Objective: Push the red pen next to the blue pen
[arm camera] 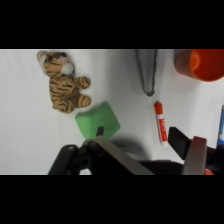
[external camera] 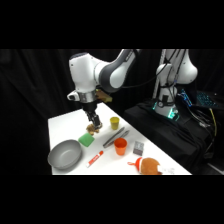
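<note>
The hand [external camera: 93, 125] hangs low over the middle of the white table [external camera: 62, 122], well back from the red pen [external camera: 95, 159], so nothing is being pushed yet. From the wrist view its two fingers stand apart with nothing between them, which suits a nudge rather than a grasp. Just under it sits a green block [external camera: 87, 140], and beside that a small striped tiger toy [arm camera: 64, 82], both between the arm and its target. The red pen lies flat near the front edge, between the grey bowl [external camera: 65, 154] and the orange cup [external camera: 120, 146]. Metal tongs [external camera: 115, 136] rest behind the cup. A sliver of blue at the wrist view's right edge may be the blue pen [arm camera: 221, 127], though I can't be sure. I'd guess the hand must come down beside the pen first.
</note>
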You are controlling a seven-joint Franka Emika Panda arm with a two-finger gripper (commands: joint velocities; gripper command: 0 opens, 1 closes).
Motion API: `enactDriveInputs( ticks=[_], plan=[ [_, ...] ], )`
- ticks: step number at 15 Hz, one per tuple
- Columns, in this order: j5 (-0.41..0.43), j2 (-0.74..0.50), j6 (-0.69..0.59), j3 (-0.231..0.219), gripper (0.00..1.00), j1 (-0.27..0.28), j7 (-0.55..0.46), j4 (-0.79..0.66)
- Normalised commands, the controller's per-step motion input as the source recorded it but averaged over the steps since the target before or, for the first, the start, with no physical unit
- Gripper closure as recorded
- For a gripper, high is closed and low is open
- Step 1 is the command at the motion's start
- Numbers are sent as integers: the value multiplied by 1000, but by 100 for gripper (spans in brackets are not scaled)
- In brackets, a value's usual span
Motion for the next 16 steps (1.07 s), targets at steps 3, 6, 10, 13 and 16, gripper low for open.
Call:
enactDriveInputs(
  ticks=[3,6,10,13,16],
  plan=[
    [124,243,210,65,0,-84,-200,229],
    [133,220,208,91,0,-72,-177,176],
    [132,208,177,104,0,-59,-166,145],
    [114,208,157,91,0,-47,-160,159],
    [81,203,124,59,0,-38,-157,189]
  ],
)
